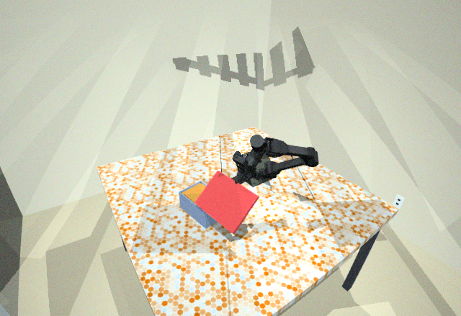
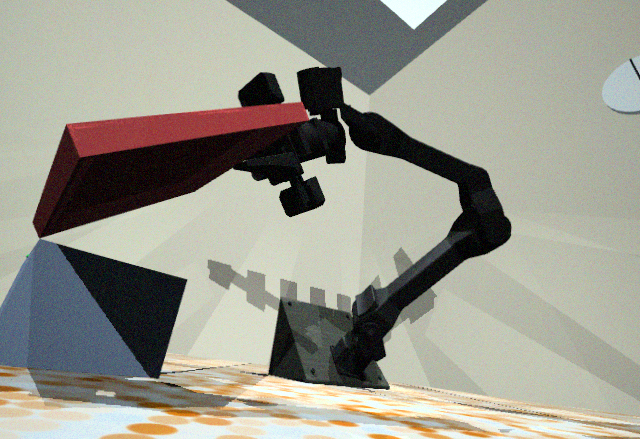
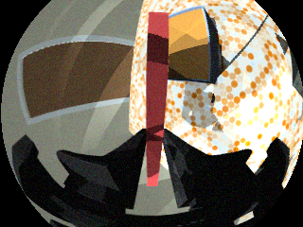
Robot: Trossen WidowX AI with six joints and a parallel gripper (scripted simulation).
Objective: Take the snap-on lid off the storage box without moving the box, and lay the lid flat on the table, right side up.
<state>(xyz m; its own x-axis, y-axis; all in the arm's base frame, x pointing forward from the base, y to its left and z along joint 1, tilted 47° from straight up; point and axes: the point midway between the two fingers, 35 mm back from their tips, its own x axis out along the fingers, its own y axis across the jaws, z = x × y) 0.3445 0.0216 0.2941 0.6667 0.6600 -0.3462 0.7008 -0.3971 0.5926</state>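
Orange and pale-blue dots pattern the counter (image 1: 178,268) (image 2: 289,413) (image 3: 237,118), which stands before plain cream walls striped with light and shadow. At the left of the top view sits the storage box (image 1: 195,210) (image 2: 87,315) (image 3: 212,43), a blue, straight-sided block, its mouth partly uncovered and ochre within. To its right and above it hangs the lid (image 1: 227,202) (image 2: 155,126) (image 3: 156,99), a flat red rectangle with a shallow rim, tilted, its smooth face upward and its hollow side down. Next comes the black pincer (image 1: 237,180) (image 2: 237,165) (image 3: 154,131), closed on the lid's edge; farther right the matt, angular arm (image 1: 290,149) (image 2: 413,150) bends back toward its base.

Unsnapping looks done, and the box stands on the counter. Left to do, by judgement: carry the lid clear, lower it, level it right side up and release it.
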